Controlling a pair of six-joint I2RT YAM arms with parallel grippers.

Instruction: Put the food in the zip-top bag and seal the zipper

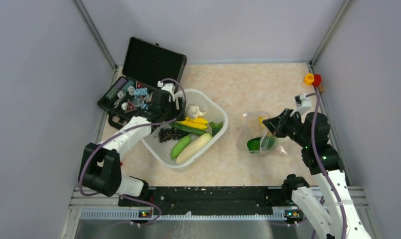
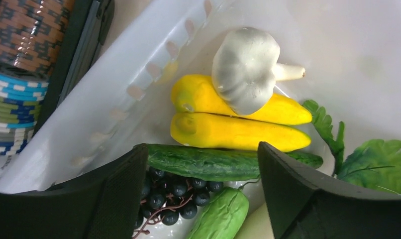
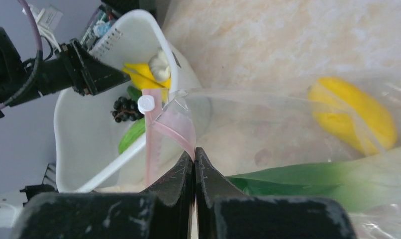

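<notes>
The clear zip-top bag (image 1: 253, 130) lies right of centre, holding a yellow pepper (image 3: 352, 114) and a green bok choy (image 3: 313, 181). My right gripper (image 3: 194, 152) is shut on the bag's pinkish-red zipper strip (image 3: 161, 130), just below its white slider (image 3: 146, 103), and holds the mouth up. My left gripper (image 2: 203, 157) is open over the white tub (image 1: 219, 113), its fingers straddling a dark green cucumber (image 2: 208, 162) from above, apart from it. Dark grapes (image 2: 176, 191), two yellow peppers (image 2: 233, 132), a white garlic-like bulb (image 2: 246, 67), a pale green cucumber (image 2: 221, 216) and a white radish (image 1: 194, 147) lie in the tub.
An open black case (image 1: 149, 62) of small trinkets stands at the back left, touching the tub. Stacked chips (image 2: 14, 104) show in it. A red and yellow object (image 1: 312, 78) sits at the back right corner. Grey walls enclose the table.
</notes>
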